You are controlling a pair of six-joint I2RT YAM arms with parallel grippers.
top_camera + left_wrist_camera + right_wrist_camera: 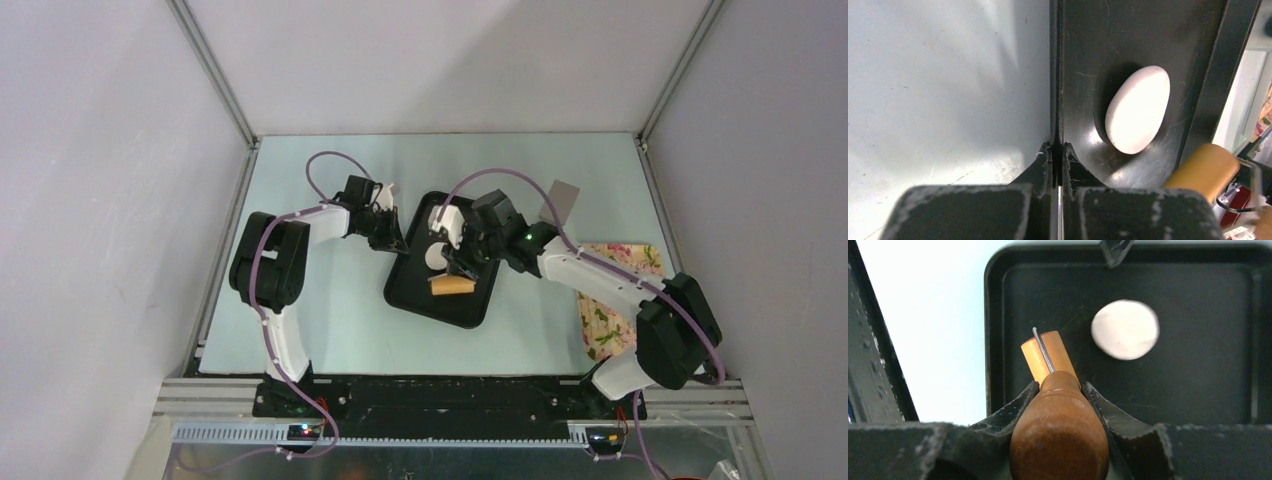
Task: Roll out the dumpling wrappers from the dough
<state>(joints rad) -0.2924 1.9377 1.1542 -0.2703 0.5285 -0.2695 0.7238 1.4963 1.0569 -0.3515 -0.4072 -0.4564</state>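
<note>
On tray [478,300], dough [436,257]; roller [452,286] at its 5 o'clock, clamped in right gripper [457,270]; left gripper [398,244] pinches tray rim.

Smooth matt dough [1125,329], scuffed glossy tray [1198,390], varnished wooden roller [1058,435]

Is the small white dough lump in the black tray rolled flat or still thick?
Still thick: the white dough lump shows a rounded, domed side and casts a shadow on the black tray.

White dough [1125,329], smooth flattened oval, lying flat on black tray [1198,390]
</note>
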